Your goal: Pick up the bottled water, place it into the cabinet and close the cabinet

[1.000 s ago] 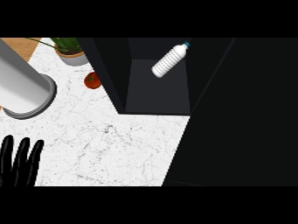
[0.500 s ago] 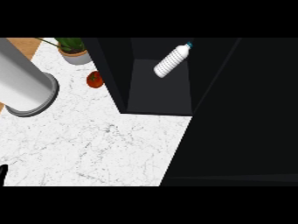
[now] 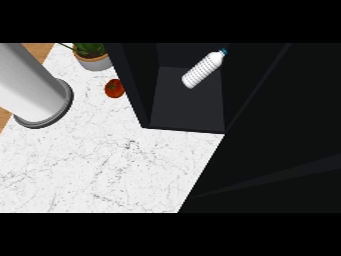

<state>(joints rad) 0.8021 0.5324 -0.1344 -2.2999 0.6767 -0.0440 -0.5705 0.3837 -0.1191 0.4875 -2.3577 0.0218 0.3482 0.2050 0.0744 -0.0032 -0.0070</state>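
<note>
The bottled water (image 3: 202, 70), white with a blue cap, lies tilted inside the dark cabinet (image 3: 188, 107), up near its back, cap pointing to the upper right. The cabinet's opening faces the counter. A large dark panel (image 3: 284, 140), which looks like the cabinet's door or side, fills the right half of the view. Neither hand shows anywhere in the head view.
A big white cylinder with a grey base (image 3: 25, 87) stands at the left on the white marble counter (image 3: 99, 165). A potted plant (image 3: 93, 55) sits at the back and a red tomato (image 3: 114, 88) lies beside the cabinet's left wall.
The left hand, seen at the lower left one second ago, slid down out of the view. The view shifted slightly to the left.
</note>
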